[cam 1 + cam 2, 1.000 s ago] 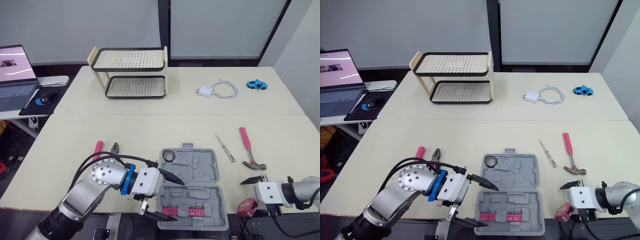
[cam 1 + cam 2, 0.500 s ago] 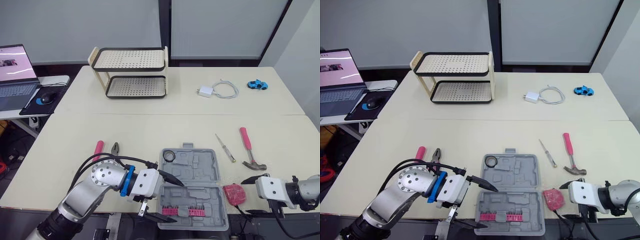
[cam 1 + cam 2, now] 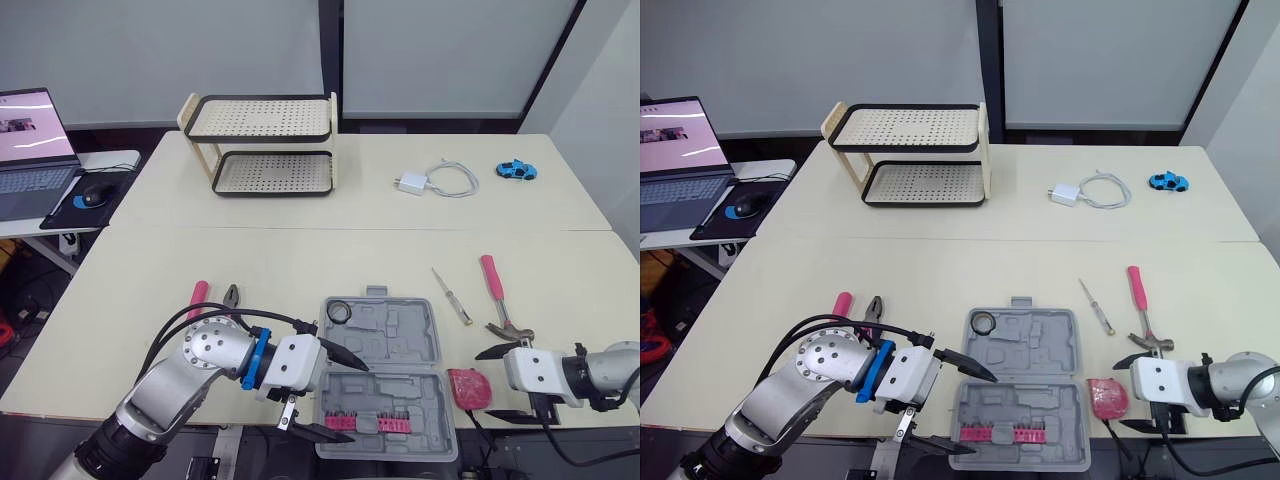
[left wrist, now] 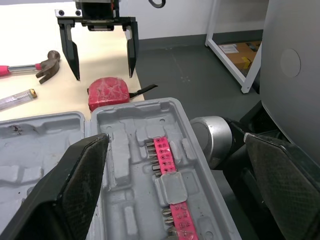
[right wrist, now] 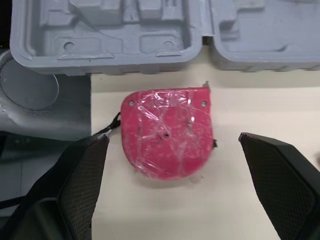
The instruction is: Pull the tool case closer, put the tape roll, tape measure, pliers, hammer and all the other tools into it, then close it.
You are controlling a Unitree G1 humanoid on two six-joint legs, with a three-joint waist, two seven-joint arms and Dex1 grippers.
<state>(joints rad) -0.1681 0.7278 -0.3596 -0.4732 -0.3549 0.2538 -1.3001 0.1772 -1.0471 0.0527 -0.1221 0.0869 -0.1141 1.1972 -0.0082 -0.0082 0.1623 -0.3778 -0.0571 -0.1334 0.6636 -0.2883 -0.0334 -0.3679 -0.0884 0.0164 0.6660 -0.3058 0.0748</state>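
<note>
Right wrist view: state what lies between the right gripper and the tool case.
The red tape measure lies flat on the table between the open right gripper and the tool case, ungripped. The right wrist view shows it.

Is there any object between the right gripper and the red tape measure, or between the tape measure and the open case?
Nothing visible. The right gripper is open and the tape measure lies on the table straight ahead of its fingers. The open tool case lies just beyond it, with no object between them.
</note>
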